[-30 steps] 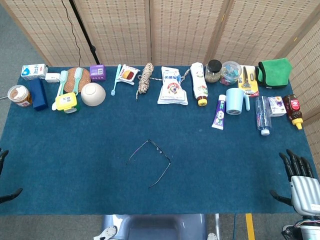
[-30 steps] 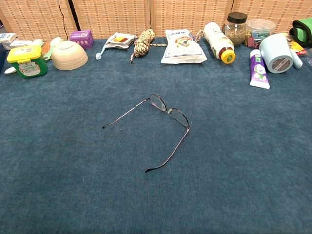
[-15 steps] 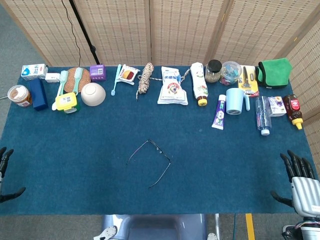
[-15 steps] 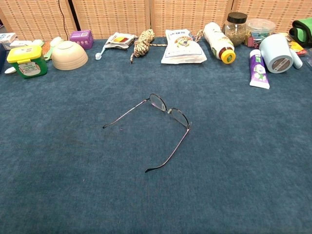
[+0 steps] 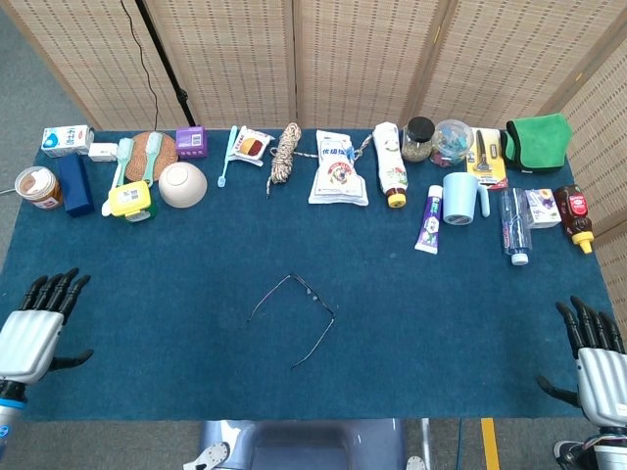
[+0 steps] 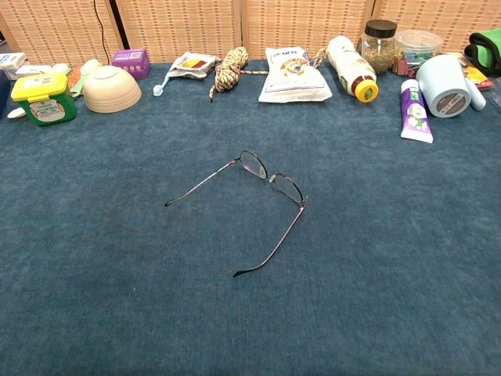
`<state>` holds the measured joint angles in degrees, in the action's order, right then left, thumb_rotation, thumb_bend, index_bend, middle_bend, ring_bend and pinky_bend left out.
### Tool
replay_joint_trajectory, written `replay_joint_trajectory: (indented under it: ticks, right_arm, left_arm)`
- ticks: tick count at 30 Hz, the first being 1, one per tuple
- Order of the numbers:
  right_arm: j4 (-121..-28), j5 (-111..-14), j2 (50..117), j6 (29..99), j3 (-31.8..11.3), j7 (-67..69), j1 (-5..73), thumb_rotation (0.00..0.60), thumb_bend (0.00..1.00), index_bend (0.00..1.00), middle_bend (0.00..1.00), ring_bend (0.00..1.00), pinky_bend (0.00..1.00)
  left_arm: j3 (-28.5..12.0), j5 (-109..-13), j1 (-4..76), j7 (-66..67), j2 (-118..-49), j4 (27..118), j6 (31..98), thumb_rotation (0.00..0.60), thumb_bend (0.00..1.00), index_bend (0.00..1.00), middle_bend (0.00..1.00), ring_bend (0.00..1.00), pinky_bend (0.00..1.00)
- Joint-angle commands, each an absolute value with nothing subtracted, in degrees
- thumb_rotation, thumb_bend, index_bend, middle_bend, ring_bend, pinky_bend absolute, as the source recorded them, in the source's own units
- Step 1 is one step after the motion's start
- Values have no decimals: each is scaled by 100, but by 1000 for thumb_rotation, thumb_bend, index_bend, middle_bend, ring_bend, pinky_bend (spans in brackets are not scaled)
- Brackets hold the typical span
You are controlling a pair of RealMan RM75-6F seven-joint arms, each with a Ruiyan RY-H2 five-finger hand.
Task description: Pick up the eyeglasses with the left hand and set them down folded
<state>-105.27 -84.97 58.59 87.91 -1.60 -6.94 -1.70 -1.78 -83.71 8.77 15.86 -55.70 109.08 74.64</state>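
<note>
The reach is only starting: the left hand (image 5: 31, 333), empty with fingers spread at the bench's (image 5: 470, 323) left edge, must travel to the unfolded eyeglasses (image 5: 294, 315) mid-bench.

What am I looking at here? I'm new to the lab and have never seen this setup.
It is a two-armed robot at a table, seen through its own two cameras. The head view looks down from above; the chest view looks across the blue tabletop from lower down. In the head view, the left robot hand and the right robot hand sit at the near corners, fingers spread, holding nothing. Neither shows in the chest view. The eyeglasses lie in the middle with both arms unfolded; the left robot hand is meant to pick them up and set them down folded. Along the far edge stands a row of household items, such as a bowl, a blue cup and a rope bundle.
</note>
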Motion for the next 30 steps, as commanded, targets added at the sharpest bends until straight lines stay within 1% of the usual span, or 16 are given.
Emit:
replay_joint_trajectory:
  ticks: [1,5,6,8,14,18,20,22,30]
  right_arm:
    - [-10534,-8497,5853,8804,-158,-700,-181,600,1,12,0,0,0]
    - [-10542,-8491,5846,8845,-148,-703,-217,600,1,13,0,0,0]
    - [-10546,-8487,5840,8854,-137,-705,-234,600,2,13,0,0,0]
    - [-10550,-8495,5833,8873,-133,-700,-249,600,1,14,0,0,0]
    - [-10541,-8475,5822,8897,-132,-684,-281,600,2,15,0,0,0]
    - [-10540,-8470,5829,8900,-125,-687,-297,600,2,17,0,0,0]
    - [-10548,-8469,5827,8899,-125,-700,-299,600,2,18,0,0,0]
    - [-10559,-8473,5824,8906,-128,-711,-302,600,1,19,0,0,0]
    - [-10634,-8477,5791,8919,-142,-780,-306,600,1,21,0,0,0]
  left_arm:
    - [-260,-8441,1169,1654,-5610,10950,7133,544,66,28,0,0,0]
    - [-339,-8459,1511,1827,-5755,10985,6760,545,66,28,0,0,0]
    - [-399,-8443,1735,1887,-5890,11010,6489,545,66,28,0,0,0]
    - [-473,-8306,1932,1970,-6020,11004,6270,545,66,27,0,0,0]
    - [-642,-7994,2361,2270,-6378,10909,5902,542,67,27,0,0,0]
    - [-774,-7696,2781,2492,-6692,10817,5515,545,66,29,0,0,0]
    - [-803,-7596,2923,2548,-6794,10782,5396,544,66,50,0,0,0]
    - [-827,-7519,3050,2583,-6885,10740,5303,542,66,96,0,0,0]
    - [-947,-7344,3647,2906,-7333,10544,4973,539,66,177,0,0,0]
